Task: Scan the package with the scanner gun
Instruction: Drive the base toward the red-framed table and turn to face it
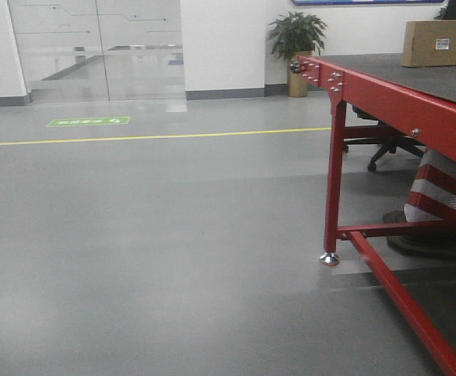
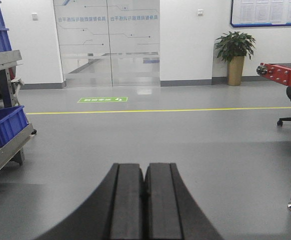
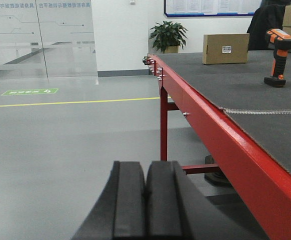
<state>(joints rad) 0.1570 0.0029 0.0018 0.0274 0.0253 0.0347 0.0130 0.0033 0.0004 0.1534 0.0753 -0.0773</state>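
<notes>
The package [image 3: 225, 48], a tan cardboard box with a small white label, stands at the far end of the red-framed table [image 3: 205, 115]; it also shows in the front view as the package [image 1: 439, 42]. The scanner gun [image 3: 279, 50], orange-headed with a mostly black handle, stands upright on its base to the right of the box. My right gripper [image 3: 145, 167] is shut and empty, off the table's left edge, well short of both. My left gripper [image 2: 144, 167] is shut and empty over bare floor, with neither object in its view.
The red table [image 1: 404, 102] has a grey top, a leg [image 1: 334, 180] and a low crossbar. A striped cone [image 1: 439, 192] and office chair [image 1: 389, 141] sit under it. A rack with blue bins [image 2: 3, 125] stands left; a potted plant [image 2: 234, 55] is by the far wall.
</notes>
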